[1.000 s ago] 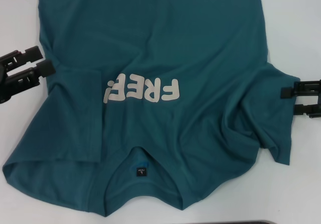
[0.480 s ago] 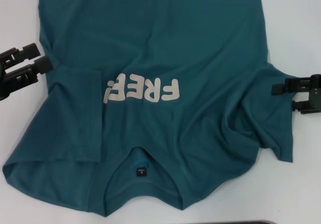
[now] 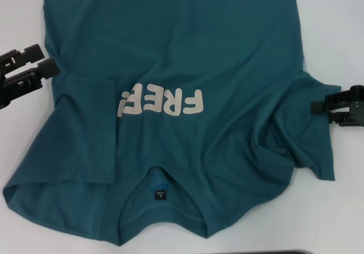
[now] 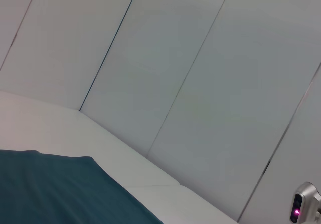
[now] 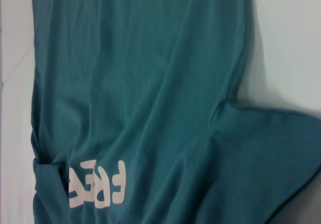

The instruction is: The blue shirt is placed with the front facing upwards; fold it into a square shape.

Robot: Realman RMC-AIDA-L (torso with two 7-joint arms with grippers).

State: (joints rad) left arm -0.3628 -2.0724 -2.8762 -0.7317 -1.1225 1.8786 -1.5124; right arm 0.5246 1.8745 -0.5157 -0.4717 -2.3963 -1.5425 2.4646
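shirt: blue shirt point(image 3: 187, 94) flat on white table point(image 3: 341, 32), front up, collar nearest the robot, "FREE" print point(image 3: 161, 102) reads upside down from the head view.
head view only: both sleeves, neck label point(image 3: 161, 195), left sleeve folded inward to just short of the print.
right wrist view only: long torso run toward the hem; right sleeve point(image 5: 266, 158) spread out sideways.
left wrist view only: grey wall panels point(image 4: 200, 83); one shirt corner.
left gripper point(image 3: 41, 61): just off the shirt's left edge, fingers narrowly apart, nothing held.
right gripper point(image 3: 319, 111): at the right sleeve edge, fingers apart, gripping nothing.
open room: bare table both sides; hem leaves the head view.
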